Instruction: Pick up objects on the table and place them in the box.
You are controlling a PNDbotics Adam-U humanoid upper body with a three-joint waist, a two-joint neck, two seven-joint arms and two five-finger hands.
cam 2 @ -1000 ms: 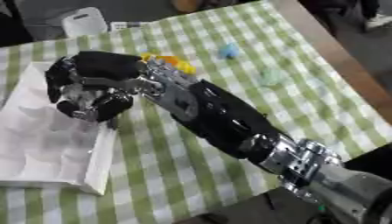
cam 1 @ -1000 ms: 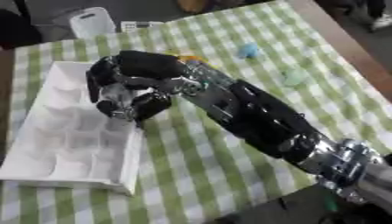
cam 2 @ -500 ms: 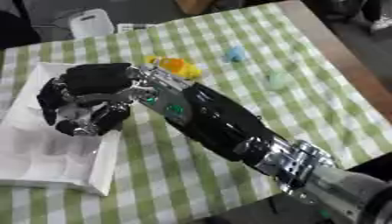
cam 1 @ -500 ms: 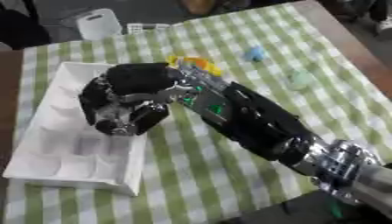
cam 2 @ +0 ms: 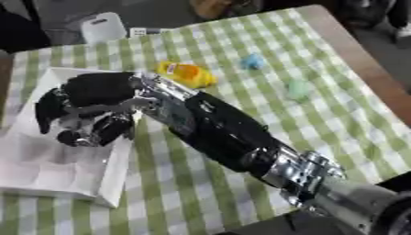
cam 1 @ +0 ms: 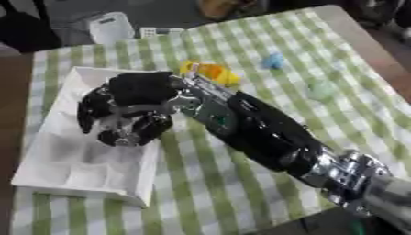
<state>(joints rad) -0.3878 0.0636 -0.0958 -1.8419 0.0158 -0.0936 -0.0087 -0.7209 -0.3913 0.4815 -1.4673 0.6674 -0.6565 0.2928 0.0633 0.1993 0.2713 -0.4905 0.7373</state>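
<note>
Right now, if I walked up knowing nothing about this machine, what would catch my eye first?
Most likely the big black and silver arm crossing the green checked tablecloth from the lower right, its right hand curled over the white box at the left. Next, the bright toys beyond it: a yellow one beside the arm, a small blue one and a pale green one further right.

- your right hand [cam 1: 128, 114] covers part of the box [cam 1: 72, 165]'s floor, and its curled fingers are too blurred to tell whether they hold anything.
- beyond the box, the yellow object [cam 2: 186, 74] is clearer; you can make out its bottle shape and orange label.
- the small blue thing [cam 2: 253, 61] and the pale green thing [cam 2: 298, 89] farther from the box show as soft blobs.
</note>
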